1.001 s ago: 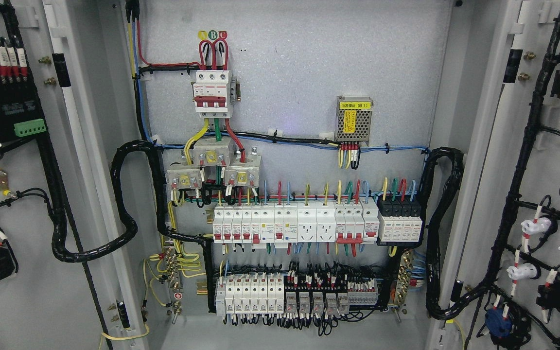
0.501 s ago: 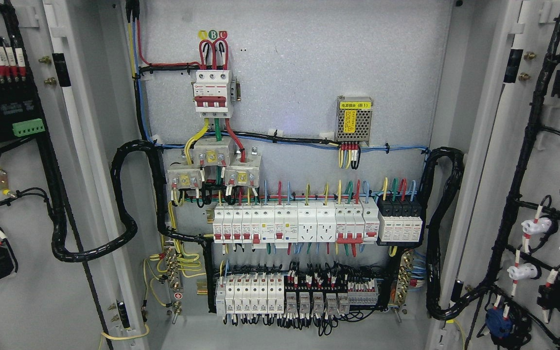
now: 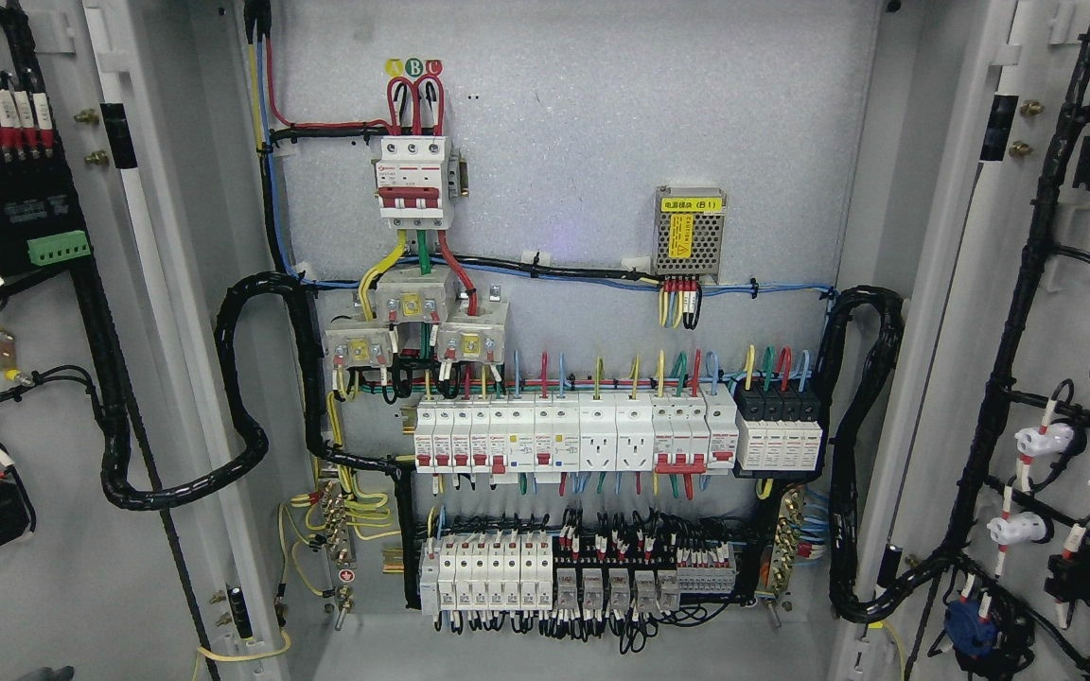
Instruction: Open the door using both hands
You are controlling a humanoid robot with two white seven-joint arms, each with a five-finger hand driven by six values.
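Note:
The grey electrical cabinet stands with both doors swung wide open. The left door (image 3: 62,586) shows its inner face at the picture's left, with black cable looms and terminal blocks on it. The right door (image 3: 1065,331) shows its inner face at the right, with wired switches. Between them the back panel (image 3: 583,142) is fully exposed. A small grey tip (image 3: 45,673) shows at the bottom edge on the left, where the left arm comes in; too little shows to tell more. The right hand is out of view.
On the back panel are a red-and-white main breaker (image 3: 413,180), a small meshed power supply (image 3: 689,236), a row of white breakers (image 3: 573,435) and a lower row of relays (image 3: 554,577). Thick black cable loops (image 3: 242,378) run from the panel to each door.
The doors and the cabinet have not moved. A small grey tip has come into view at the bottom edge on the left.

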